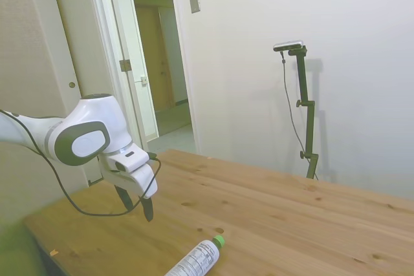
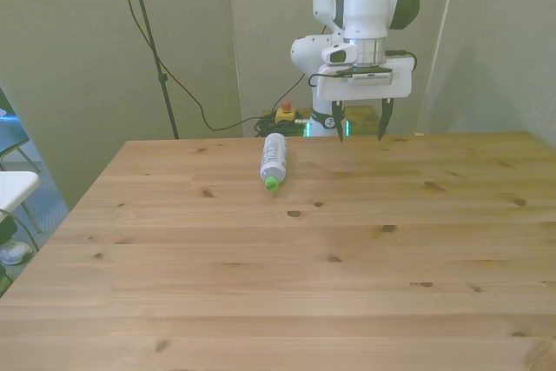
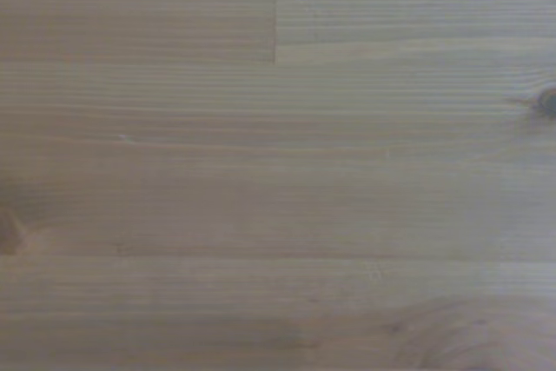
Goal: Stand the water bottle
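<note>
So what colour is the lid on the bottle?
Green cap, clearest in the front view.

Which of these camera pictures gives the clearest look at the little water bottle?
The front view: the whole water bottle lies on its side, green cap toward the camera. The side view cuts off its base at the picture's edge. The wrist view shows only bare table.

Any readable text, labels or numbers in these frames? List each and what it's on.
Nothing can be read.
Small clear plastic water bottle with a green cap, lying on its side on the wooden table: its white label carries dark print, too small and blurred to read in the side and front views.
Wrist view: bare wood only, no text.
White robot arm: no legible marking.
</note>
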Controlling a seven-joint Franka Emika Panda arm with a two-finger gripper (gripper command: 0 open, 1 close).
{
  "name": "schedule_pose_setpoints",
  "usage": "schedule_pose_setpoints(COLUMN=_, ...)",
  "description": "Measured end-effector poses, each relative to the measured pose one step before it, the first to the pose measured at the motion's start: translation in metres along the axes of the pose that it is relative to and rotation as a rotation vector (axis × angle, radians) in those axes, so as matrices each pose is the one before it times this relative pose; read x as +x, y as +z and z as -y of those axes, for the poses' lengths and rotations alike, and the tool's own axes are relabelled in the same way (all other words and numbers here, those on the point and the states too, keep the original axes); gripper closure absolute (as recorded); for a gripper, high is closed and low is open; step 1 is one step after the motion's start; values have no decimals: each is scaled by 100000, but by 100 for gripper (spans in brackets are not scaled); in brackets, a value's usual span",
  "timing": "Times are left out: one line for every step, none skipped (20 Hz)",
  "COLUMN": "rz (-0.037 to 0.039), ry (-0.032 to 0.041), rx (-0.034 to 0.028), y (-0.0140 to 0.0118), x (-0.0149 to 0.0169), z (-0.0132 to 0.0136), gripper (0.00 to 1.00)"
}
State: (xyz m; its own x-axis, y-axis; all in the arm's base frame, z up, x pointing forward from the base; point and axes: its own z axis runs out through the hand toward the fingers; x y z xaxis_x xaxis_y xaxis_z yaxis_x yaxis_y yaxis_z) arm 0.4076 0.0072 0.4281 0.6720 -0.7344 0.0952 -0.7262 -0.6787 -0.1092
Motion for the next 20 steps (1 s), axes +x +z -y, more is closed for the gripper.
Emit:
schedule_pose_setpoints(rz=94, ry=-8, rx=-86, y=18, x=10, z=14, gripper=0)
schedule_pose_setpoints(rz=361, ry=-194, rx=-512, y=83, x=-42, z=-28, gripper=0)
schedule_pose_setpoints(rz=-62, ry=10, rx=-297, y=-22, x=105, z=-89, gripper=0)
schedule_pose_setpoints(rz=-847, ry=623, rx=340, y=-362, x=511, z=-156, gripper=0)
schedule_pose_setpoints(rz=-1156, ry=804, rx=313, y=-653, x=840, z=-223, gripper=0)
schedule_pose_setpoints(rz=-906, ry=756, rx=372, y=-753, x=1026, z=-346, gripper=0)
schedule_pose_setpoints(rz=-1123, ry=534, rx=199, y=-820, x=1137, z=-389, gripper=0)
schedule_pose_setpoints(rz=-1329, ry=494, rx=-54, y=-746, x=1218, z=-407, gripper=0)
schedule_pose_setpoints(rz=-1281, ry=272, rx=-839, y=-450, x=1196, z=-499, gripper=0)
schedule_pose_setpoints(rz=-689, ry=-35, rx=-1157, y=-110, x=1079, z=-488, gripper=0)
schedule_pose_setpoints(rz=-954, ry=-381, rx=-1577, y=150, x=1098, z=-504, gripper=0)
schedule_pose_setpoints(rz=-302, ry=-74, rx=-1802, y=451, x=989, z=-508, gripper=0)
schedule_pose_setpoints(rz=-168, ry=-165, rx=-1866, y=624, x=912, z=-485, gripper=0)
schedule_pose_setpoints(rz=-50, ry=113, rx=-1589, y=713, x=841, z=-445, gripper=0)
schedule_pose_setpoints(rz=-460, ry=245, rx=-911, y=682, x=811, z=-370, gripper=0)
schedule_pose_setpoints(rz=-940, ry=614, rx=-645, y=662, x=851, z=-397, gripper=0)
schedule_pose_setpoints(rz=-822, ry=746, rx=-786, y=630, x=832, z=-475, gripper=0)
schedule_pose_setpoints(rz=-734, ry=686, rx=-759, y=600, x=821, z=-466, gripper=0)
schedule_pose_setpoints(rz=-195, ry=846, rx=-482, y=526, x=765, z=-445, gripper=0)
schedule_pose_setpoints(rz=-187, ry=839, rx=-276, y=399, x=816, z=-373, gripper=0)
